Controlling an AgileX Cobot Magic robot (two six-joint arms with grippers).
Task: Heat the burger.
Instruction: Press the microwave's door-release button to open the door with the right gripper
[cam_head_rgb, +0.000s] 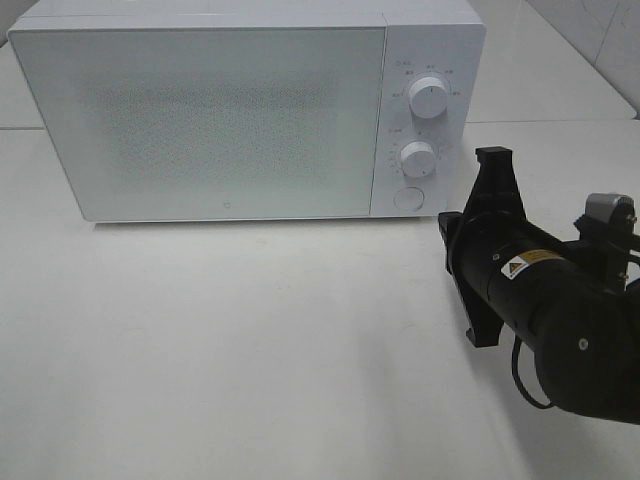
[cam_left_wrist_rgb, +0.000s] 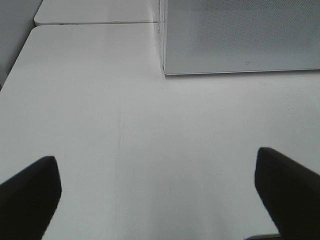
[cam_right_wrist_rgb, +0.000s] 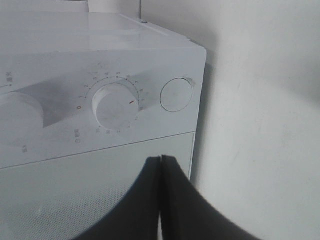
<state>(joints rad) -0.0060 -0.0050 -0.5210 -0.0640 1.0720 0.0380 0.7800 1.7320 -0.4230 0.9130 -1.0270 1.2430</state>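
I am finding no burger in any view. The microwave is standing on the bench with its door shut, so I am judging that the burger is sitting inside behind the frosted front, though I cannot confirm it.

I am holding the right pincer pressed together, tips meeting and pinching nothing. It is pointing at the control panel, near the lower dial and the round button, and touching neither as far as I can tell. I am reckoning the closed tips are serving as a blunt poker for pressing or nudging a control.

I am parking the left pincer spread wide over bare bench, holding nothing, apart from the microwave.
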